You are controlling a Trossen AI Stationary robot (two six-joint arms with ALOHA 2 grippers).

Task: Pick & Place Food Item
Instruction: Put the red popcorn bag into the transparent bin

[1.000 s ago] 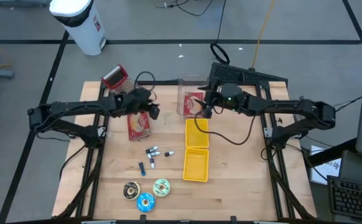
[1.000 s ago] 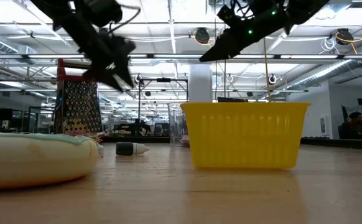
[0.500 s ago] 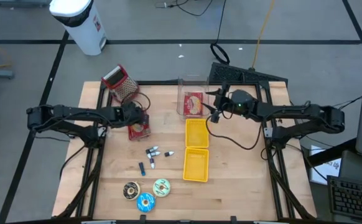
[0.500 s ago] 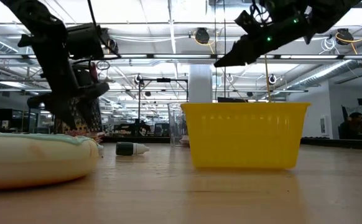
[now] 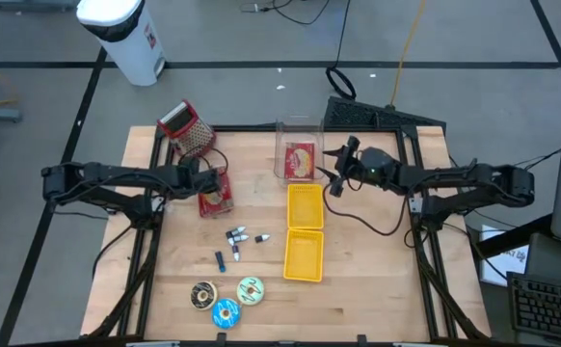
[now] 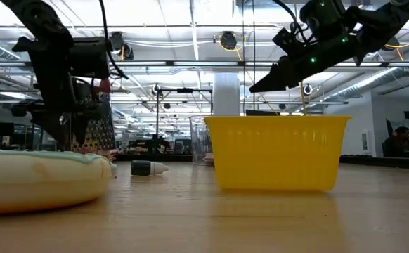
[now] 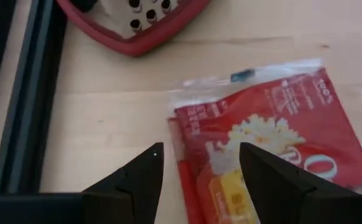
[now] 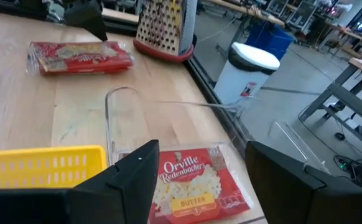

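Note:
A red popcorn packet [image 5: 216, 196] [image 7: 274, 149] lies flat on the wooden table at the left. My left gripper [image 5: 206, 179] [image 7: 201, 152] stands open over that packet's end, pointing steeply down with a finger either side of its edge; I cannot tell whether it touches. A second popcorn packet [image 5: 301, 159] [image 8: 193, 183] lies flat on the floor of a clear container [image 5: 298, 146] at the far middle. My right gripper [image 5: 335, 180] [image 8: 203, 152] is open and nearly level, just to the right of that container and above the table [image 6: 257, 86].
Two yellow baskets [image 5: 305, 205] [image 5: 303, 255] lie end to end down the table's middle. A box grater [image 5: 186, 130] stands at the far left. Small markers [image 5: 237, 234] and three toy donuts [image 5: 226, 301] lie toward the near edge. A white bin [image 5: 126, 34] stands off the table.
My left gripper has sunk and gone toward the table's left edge, rolling and tipping steeply down over the packet on the table. My right gripper has drawn back from above the clear container toward the table's right edge. Both packets have stayed where they were.

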